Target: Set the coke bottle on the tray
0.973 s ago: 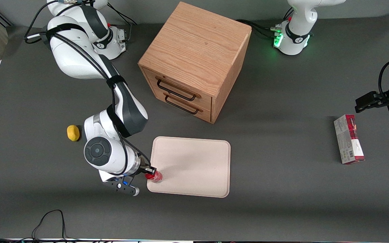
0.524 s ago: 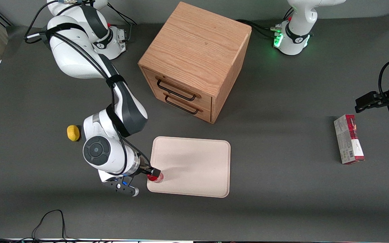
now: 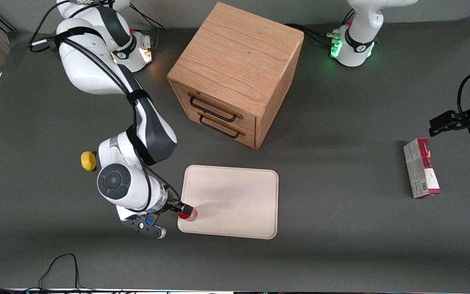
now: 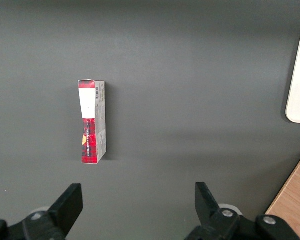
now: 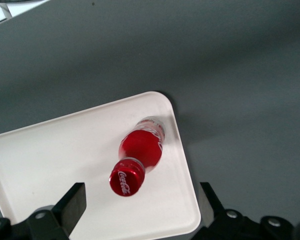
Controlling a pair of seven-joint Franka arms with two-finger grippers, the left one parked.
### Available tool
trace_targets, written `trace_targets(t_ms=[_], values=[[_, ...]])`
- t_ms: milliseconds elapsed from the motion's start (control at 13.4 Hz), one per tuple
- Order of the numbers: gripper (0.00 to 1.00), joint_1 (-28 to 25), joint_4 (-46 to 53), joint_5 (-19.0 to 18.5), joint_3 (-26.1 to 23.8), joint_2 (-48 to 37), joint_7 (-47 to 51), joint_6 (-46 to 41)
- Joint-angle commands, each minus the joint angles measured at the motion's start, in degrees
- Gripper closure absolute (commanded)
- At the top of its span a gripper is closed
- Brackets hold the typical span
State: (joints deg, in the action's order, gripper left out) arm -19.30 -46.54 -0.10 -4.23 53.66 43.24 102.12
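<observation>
You have the dark surface [image 3: 341,245] carrying the wooden drawer cabinet [image 3: 235,73] at twelve o'clock of the tray [image 3: 235,200]. The coke bottle [image 3: 187,213] stands upright on the tray near its corner toward the working arm's end. The hand [image 5: 142,212] hovers above the cap, fingers spread wide and released, touching nothing.
</observation>
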Motion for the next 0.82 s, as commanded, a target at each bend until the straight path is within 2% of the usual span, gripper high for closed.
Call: trace_targets(t_ms=[0,150,299,524,599,748], values=[[0.0,3.55,-0.65,0.79,-0.6,-5.03,-6.26,-9.43],[0.0,6.18,-6.6,3.08,0.01,-12.4,-14.89,-15.79],[0.0,9.18,-22.19,3.09,0.53,-24.68,-25.42,-15.37],[0.0,6.75,-45.07,3.18,7.72,-44.46,-34.86,-9.84],[0.0,5.51,-49.31,3.18,9.31,-49.22,-36.8,-10.01],[0.0,4.45,-51.72,3.0,9.59,-54.69,-37.61,-12.54]])
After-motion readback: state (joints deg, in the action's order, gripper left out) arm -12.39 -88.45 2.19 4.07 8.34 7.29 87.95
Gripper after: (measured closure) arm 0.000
